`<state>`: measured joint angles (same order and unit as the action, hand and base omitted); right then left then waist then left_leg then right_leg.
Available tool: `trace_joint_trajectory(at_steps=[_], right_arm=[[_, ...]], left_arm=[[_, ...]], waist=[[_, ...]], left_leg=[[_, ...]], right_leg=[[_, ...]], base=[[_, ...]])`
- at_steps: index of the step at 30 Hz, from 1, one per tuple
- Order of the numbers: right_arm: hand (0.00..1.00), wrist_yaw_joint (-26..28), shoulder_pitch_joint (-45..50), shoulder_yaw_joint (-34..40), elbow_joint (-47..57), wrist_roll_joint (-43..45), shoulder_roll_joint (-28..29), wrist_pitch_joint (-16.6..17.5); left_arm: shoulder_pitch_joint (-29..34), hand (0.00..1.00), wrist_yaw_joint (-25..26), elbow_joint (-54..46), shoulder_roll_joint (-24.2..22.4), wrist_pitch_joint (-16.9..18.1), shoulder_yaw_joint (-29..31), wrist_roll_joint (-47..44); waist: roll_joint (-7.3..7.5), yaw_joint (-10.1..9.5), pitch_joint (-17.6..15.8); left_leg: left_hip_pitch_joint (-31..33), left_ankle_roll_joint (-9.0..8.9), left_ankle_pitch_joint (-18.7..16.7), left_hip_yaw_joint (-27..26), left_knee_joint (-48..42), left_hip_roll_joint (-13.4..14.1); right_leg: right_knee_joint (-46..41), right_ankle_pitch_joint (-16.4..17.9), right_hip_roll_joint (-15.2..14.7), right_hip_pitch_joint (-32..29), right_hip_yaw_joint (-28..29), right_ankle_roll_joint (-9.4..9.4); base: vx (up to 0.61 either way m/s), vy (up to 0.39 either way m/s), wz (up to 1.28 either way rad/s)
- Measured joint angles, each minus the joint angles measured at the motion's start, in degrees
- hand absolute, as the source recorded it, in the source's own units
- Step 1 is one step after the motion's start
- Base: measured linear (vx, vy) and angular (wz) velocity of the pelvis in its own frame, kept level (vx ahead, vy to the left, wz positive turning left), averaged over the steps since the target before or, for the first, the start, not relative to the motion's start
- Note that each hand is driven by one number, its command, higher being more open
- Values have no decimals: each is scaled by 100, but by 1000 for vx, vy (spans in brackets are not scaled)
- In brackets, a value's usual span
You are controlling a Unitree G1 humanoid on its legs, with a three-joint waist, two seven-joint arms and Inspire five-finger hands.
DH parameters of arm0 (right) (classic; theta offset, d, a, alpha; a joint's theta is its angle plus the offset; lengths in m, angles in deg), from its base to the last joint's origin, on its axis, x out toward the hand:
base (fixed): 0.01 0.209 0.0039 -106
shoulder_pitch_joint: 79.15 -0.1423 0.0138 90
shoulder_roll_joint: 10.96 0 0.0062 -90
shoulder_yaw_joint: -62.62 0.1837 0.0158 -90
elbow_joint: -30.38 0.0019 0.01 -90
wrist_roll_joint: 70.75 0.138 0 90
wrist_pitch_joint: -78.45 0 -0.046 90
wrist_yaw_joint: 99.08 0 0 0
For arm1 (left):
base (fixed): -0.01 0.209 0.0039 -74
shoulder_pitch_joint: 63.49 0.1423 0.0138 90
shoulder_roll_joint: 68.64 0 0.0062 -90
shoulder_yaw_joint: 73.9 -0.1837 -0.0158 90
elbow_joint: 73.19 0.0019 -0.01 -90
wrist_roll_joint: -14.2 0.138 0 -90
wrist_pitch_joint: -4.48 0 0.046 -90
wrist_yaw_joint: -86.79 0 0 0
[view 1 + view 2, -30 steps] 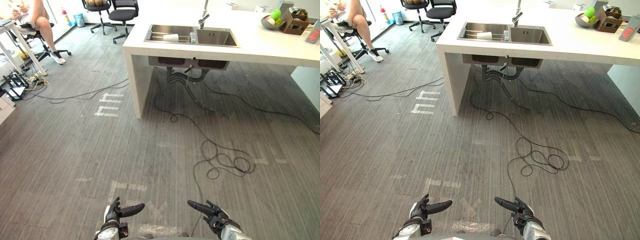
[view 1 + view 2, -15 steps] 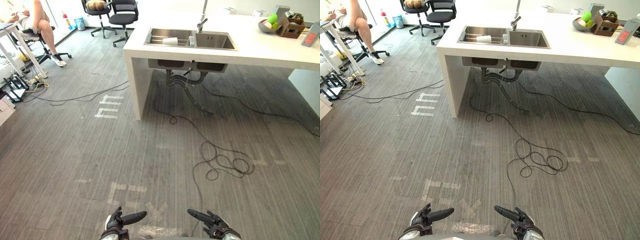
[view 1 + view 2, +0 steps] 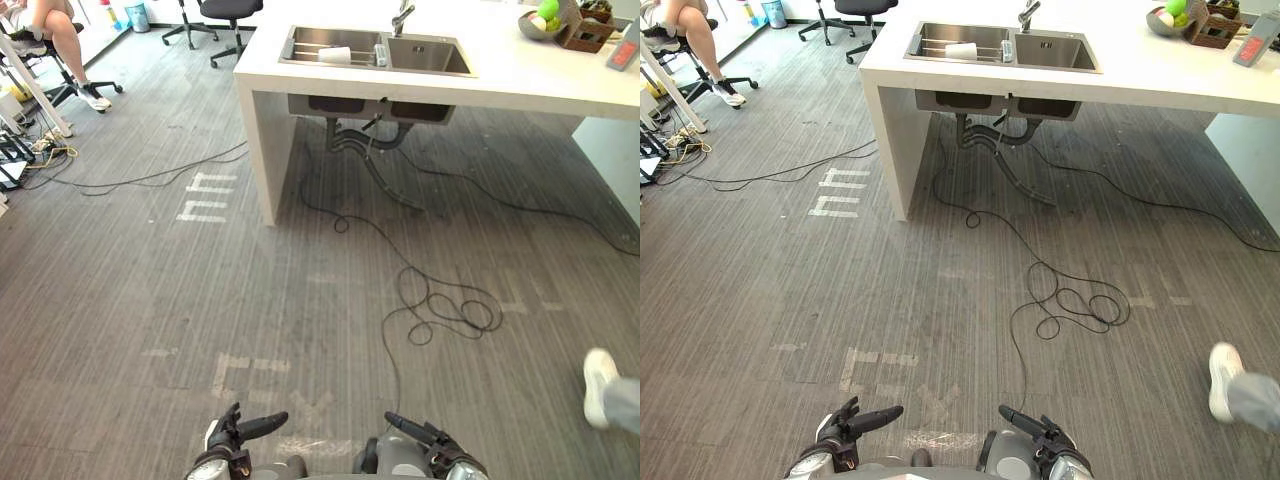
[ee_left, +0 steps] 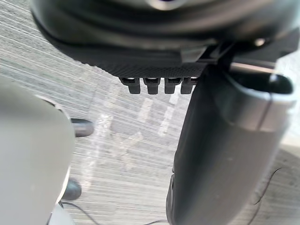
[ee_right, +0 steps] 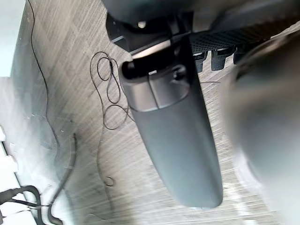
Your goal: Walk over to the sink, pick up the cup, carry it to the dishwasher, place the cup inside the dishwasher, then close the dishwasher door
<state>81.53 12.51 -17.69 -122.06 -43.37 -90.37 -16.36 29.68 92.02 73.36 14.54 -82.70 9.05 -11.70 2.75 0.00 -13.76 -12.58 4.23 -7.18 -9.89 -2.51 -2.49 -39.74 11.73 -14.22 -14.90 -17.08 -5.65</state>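
Step in hand: the walk to the sink (image 3: 425, 58); cup not yet reached, everything after the approach left to do.
Cup (image 3: 335, 55): white, apparently on its side on the wire rack (image 3: 303, 47) in the left basin, near the divider and the faucet (image 3: 402, 16).
Left hand (image 3: 232, 438): low in the head views, fingers loosely spread, holding nothing.
Right hand (image 3: 432, 452): low beside it, fingers likewise relaxed and empty.
Handling, as a guess: light and stiff, smooth-sided; material too small to tell, so possibly thin-walled and crushable, possibly breakable; perhaps wet and slippery from the sink.
Where to take hold: around the barrel near its middle, thumb opposite the fingers, with a modest squeeze; rim best avoided while lying sideways; likely to roll on the rack bars if nudged.
Edges: counter (image 3: 520, 75) front edge and its white end panel (image 3: 258, 140) just left of the sink; basin wall to reach over; faucet close on the cup's right.
Open room: broad bare floor ahead up to the counter, best stance probably square to the left basin.
Bystanders: a person's shoe (image 3: 598, 385) at the right, near the path; a seated person (image 3: 55, 30) and an office chair (image 3: 228, 8) well apart at far left.
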Motion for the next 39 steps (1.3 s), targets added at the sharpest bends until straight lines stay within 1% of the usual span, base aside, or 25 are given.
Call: trace_joint_trajectory(at_steps=[2,4,6,8,9,11,12,13,14,15,16,19,20,21,24,26,27,29,30,31,32,33,34,35,39], right_arm=[[100,43,16,25,31,6,28,11],[100,83,47,157,76,12,102,16],[100,174,63,349,97,4,142,15],[100,272,87,413,104,-9,153,16],[100,302,81,475,101,-21,132,13],[100,339,-12,701,112,22,29,14],[100,342,-33,714,110,65,0,0],[100,340,-73,750,104,179,-51,-80],[100,338,-86,800,90,289,-96,-199],[100,340,-112,836,63,290,-95,-258],[100,351,-115,914,27,293,-170,-357],[100,360,-23,994,-33,277,-295,-413],[100,372,-3,959,-109,274,-354,-415],[100,388,-1,957,-139,277,-360,-403],[100,478,60,959,-159,285,-465,-276],[100,484,18,955,-141,303,-543,-218],[100,480,7,937,-107,333,-592,-186],[100,450,39,826,-85,516,-696,-173],[100,441,126,794,-67,614,-720,-184],[100,446,309,802,-11,754,-720,-225],[100,444,381,818,-21,794,-704,-242],[100,441,412,868,-61,879,-623,-286],[100,476,408,931,-67,929,-498,-325],[100,503,383,1028,-63,927,-444,-331],[100,501,306,1159,-243,894,-416,-408]], left_arm=[[-31,100,-11,-1,6,-16,-3,4],[-153,100,-10,-69,-17,-82,-3,-2],[-199,100,-7,-264,-42,-124,-1,-119],[-229,100,-11,-320,-60,-134,2,-282],[-274,100,-14,-322,-85,-134,13,-316],[-384,100,-58,-477,-173,-120,-6,-350],[-410,100,-74,-523,-175,-94,-17,-334],[-447,100,-77,-560,-188,-43,-16,-329],[-465,100,-74,-563,-228,-34,-16,-329],[-471,100,-73,-553,-247,-13,-19,-331],[-456,100,-78,-550,-326,14,-28,-331],[-447,100,-20,-641,-545,308,-28,-326],[-426,100,28,-828,-545,455,-24,-327],[-419,100,97,-965,-524,498,-24,-332],[-363,100,255,-2019,-478,651,-18,-332],[-313,100,376,-2928,-430,753,14,-329],[-293,100,404,-3382,-434,764,62,-328],[-180,100,459,-3916,-439,765,121,-325],[-60,100,464,-4284,-444,765,213,-325],[60,100,470,-4605,-445,776,286,-325],[99,100,466,-4718,-424,795,336,-325],[73,100,443,-4761,-362,813,449,-326],[-2,100,437,-4797,-306,809,611,-330],[-44,100,425,-4889,-319,809,687,-332],[79,100,413,-5766,-392,761,684,-307]], waist=[[-5,13,-4],[-2,96,-15],[-1,96,-113],[13,111,-148],[26,108,-184],[-250,197,-230],[-277,208,-216],[-331,217,-180],[-388,217,-93],[-392,193,-90],[-461,211,-42],[-777,242,47],[-843,196,59],[-840,178,43],[-773,59,-1],[-734,-102,-41],[-729,-187,-78],[-784,-273,-112],[-875,-323,-116],[-1081,-355,-67],[-1164,-368,-25],[-1109,-388,-25],[-859,-383,-20],[-775,-395,-53],[-721,-535,-94]], left_leg=[[0,-49,-144,16,-168,113],[-9,-207,-403,173,-436,307],[-151,-435,-717,224,-777,406],[-288,-626,-1155,307,-1127,495],[-379,-717,-1329,331,-1244,563],[-471,-877,-1664,426,-1272,953],[-479,-860,-1715,451,-1223,1033],[-515,-648,-1834,470,-1110,1148],[-537,-462,-1756,490,-1165,1242],[-470,-534,-1589,488,-1394,1263],[-125,-572,-1241,465,-2139,1360],[926,-968,245,426,-4390,1822],[1372,-791,93,294,-5380,2031],[1547,-710,-32,221,-5690,2053],[2322,-649,-480,27,-5190,1536],[2772,-620,-489,-146,-3743,1063],[2899,-719,-289,-122,-2722,765],[2864,-844,232,-82,-1494,551],[2727,-1055,747,-102,-710,517],[2571,-1123,1083,-173,-438,689],[2524,-687,1633,-141,-480,770],[2491,-133,1989,-170,-686,772],[2513,-123,1812,-210,-718,535],[2564,-73,1725,-228,-749,413],[2835,17,1080,-309,-1482,192]], right_leg=[[641,-71,118,-82,97,34],[2409,-719,289,-65,238,-21],[3321,-981,308,-6,345,-57],[3318,-917,297,133,455,-111],[3237,-1188,314,176,474,-102],[2143,-1309,494,-228,422,-146],[1865,-1294,543,-376,415,-116],[1336,-1170,606,-649,372,87],[1003,-953,671,-798,300,437],[880,-855,679,-823,294,591],[798,-701,717,-762,243,698],[1231,-372,890,-62,75,836],[1569,-350,1017,367,42,863],[1752,-351,1043,626,11,861],[2619,-381,988,1674,-114,813],[2913,-351,872,2031,-116,709],[2978,-284,767,2216,-99,600],[2986,-129,707,2476,-51,437],[2970,56,772,2728,-17,298],[2851,363,998,2996,17,163],[2722,540,1077,3094,57,113],[2571,739,1012,3208,106,92],[2598,851,817,3220,150,148],[2662,885,719,3221,184,157],[2492,841,442,3209,505,185]], base=[[146,-8,8],[274,-92,31],[382,-208,18],[375,-264,16],[388,-302,26],[444,-328,31],[425,-311,23],[561,-363,12],[494,-292,1],[612,-359,-8],[545,-297,0],[551,-234,17],[533,-174,10],[505,-134,15],[446,-56,19],[410,30,-2],[368,59,-6],[382,117,-15],[510,197,-19],[453,193,-17],[375,174,-14],[316,149,2],[351,147,12],[382,147,25],[320,125,6]])
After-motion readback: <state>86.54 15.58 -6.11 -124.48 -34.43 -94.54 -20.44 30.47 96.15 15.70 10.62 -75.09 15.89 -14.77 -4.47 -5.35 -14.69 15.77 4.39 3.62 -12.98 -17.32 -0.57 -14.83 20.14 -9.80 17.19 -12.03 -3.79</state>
